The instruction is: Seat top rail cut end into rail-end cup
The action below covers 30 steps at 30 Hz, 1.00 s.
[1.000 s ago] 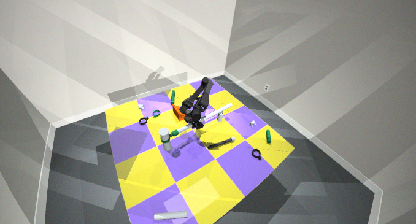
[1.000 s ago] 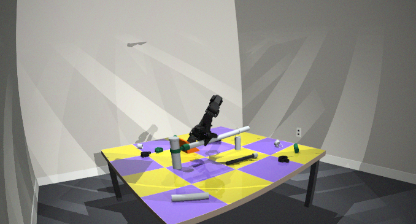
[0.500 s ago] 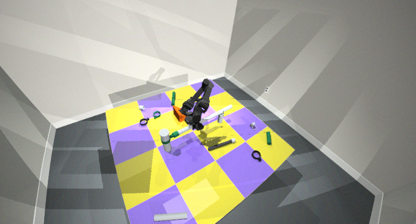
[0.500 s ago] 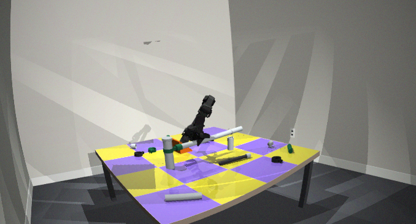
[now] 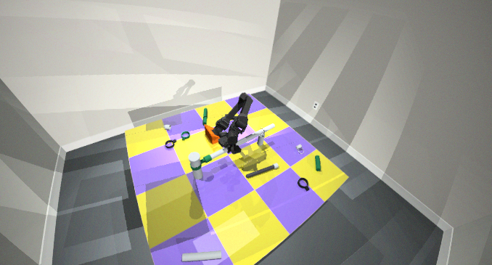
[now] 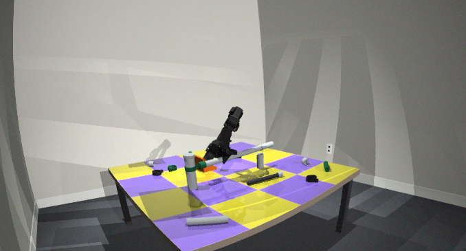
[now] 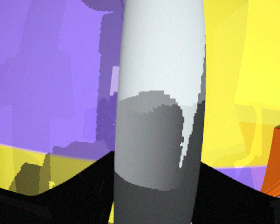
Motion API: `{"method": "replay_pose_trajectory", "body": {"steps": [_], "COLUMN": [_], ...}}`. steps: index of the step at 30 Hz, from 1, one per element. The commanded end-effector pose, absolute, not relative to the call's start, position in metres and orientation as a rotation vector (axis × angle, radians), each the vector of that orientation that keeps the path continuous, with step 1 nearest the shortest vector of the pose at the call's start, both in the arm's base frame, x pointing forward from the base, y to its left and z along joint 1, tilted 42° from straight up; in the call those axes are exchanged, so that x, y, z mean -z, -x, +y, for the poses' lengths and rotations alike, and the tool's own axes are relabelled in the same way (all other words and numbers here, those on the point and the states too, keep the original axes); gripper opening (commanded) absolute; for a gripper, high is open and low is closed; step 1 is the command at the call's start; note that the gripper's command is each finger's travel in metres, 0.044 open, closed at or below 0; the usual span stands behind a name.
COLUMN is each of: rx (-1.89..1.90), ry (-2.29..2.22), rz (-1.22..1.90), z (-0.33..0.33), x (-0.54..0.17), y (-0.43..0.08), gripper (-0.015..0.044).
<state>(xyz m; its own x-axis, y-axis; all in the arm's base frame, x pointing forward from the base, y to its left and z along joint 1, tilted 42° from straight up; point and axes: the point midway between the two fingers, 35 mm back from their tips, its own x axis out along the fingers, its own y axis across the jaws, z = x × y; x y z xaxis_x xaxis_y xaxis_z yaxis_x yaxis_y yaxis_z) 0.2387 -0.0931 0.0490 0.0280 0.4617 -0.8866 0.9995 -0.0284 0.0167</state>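
The white rail [image 5: 218, 153] [image 6: 252, 150] [image 7: 161, 60] slopes down toward the big post [image 5: 197, 175] [image 6: 192, 181]. Its near end meets the green rail-end cup [image 5: 207, 159] [image 6: 201, 165] with no gap visible; how deep it sits inside is hidden. The green brace band [image 5: 196, 167] [image 6: 190, 169] is around the post's upper part, a little below the post cap [image 5: 194, 157] [image 6: 188, 155]. My gripper [image 5: 231, 148] [image 6: 224, 157] [image 7: 150, 161] is shut on the rail, between cup and small post. The rail's far part passes over the small post [image 5: 260, 139] [image 6: 260, 161] at the loop cap.
An orange block [image 5: 211, 134] [image 6: 206, 168] [image 7: 277, 160] is close beside the gripper. A dark tube with a white end [image 5: 261, 171] [image 6: 264, 179] lies in front of the rail. A grey tube [image 5: 201, 256] [image 6: 207, 221] lies near the front edge. Black rings and green pieces lie farther out.
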Motion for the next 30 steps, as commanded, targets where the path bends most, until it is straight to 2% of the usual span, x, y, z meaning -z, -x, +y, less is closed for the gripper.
{"method": "replay_pose_trajectory", "body": {"steps": [1,30], "rx": [0.945,0.942], "ry": [-1.575,-1.58], "rz": [1.514,1.533], "z": [-0.0963,-0.0946], "x": [-0.05,-0.0491], "y": [-0.2399,-0.239], "gripper": [0.0,0.0]}}
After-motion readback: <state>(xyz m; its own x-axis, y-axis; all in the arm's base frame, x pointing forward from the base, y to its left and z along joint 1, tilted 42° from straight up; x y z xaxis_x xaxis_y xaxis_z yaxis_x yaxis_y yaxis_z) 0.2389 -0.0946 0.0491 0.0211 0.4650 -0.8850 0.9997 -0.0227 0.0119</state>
